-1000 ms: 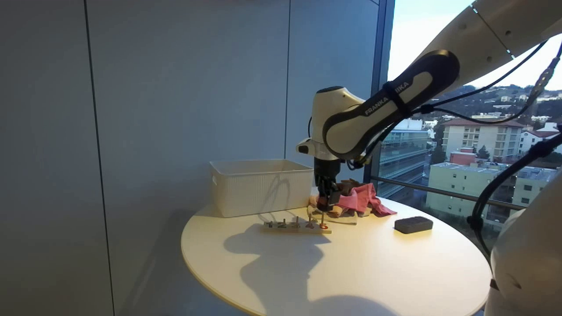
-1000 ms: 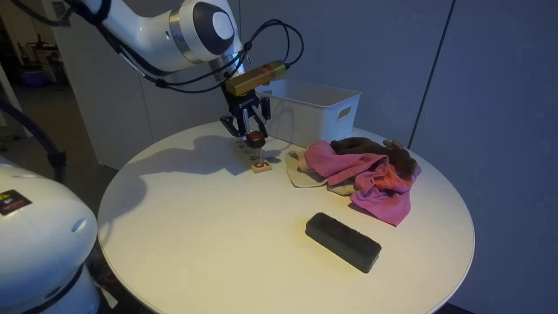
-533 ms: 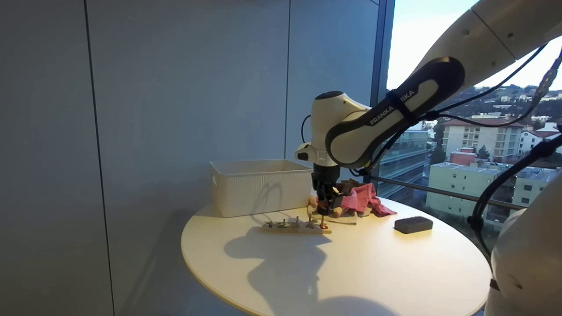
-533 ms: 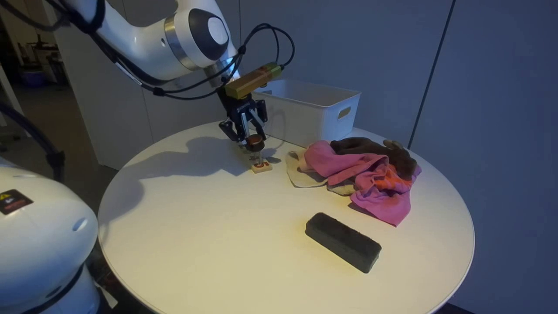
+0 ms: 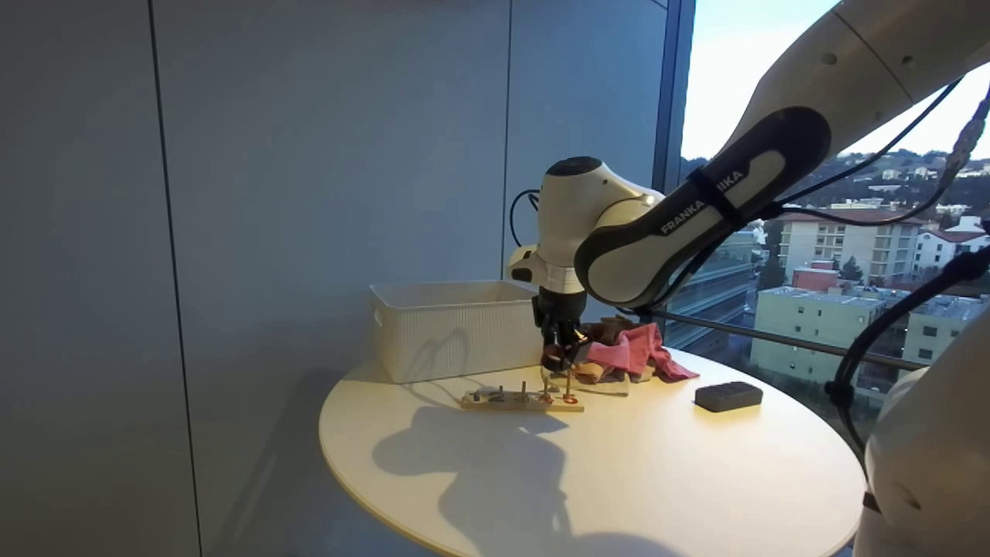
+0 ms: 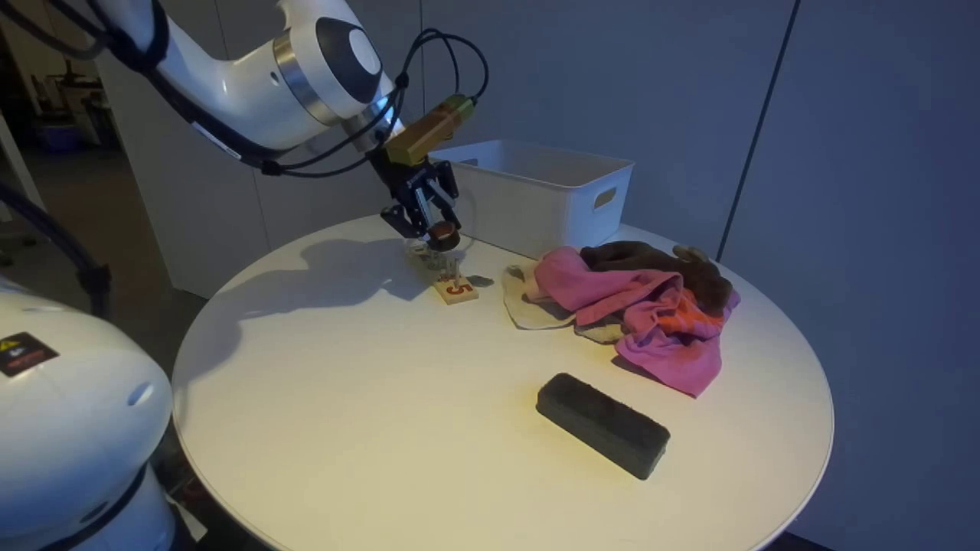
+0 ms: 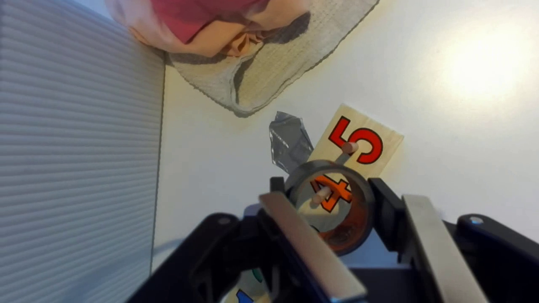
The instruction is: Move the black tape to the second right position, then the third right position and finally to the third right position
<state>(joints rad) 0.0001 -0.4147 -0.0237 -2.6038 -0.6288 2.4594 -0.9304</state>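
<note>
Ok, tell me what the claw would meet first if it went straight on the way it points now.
Likely the peg at the 4 on the numbered board: the wrist view shows it through the ring of black tape that the claw holds. Height and exact alignment are unclear.

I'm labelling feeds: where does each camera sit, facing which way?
In an exterior view: beside table, facing wall and window; arm from right.
In an exterior view: above table level, facing white box; arm from left.
Wrist view: on wrist, facing down at pegboard; hand holding black tape shows.
Both exterior views share table, white box, arm.
</note>
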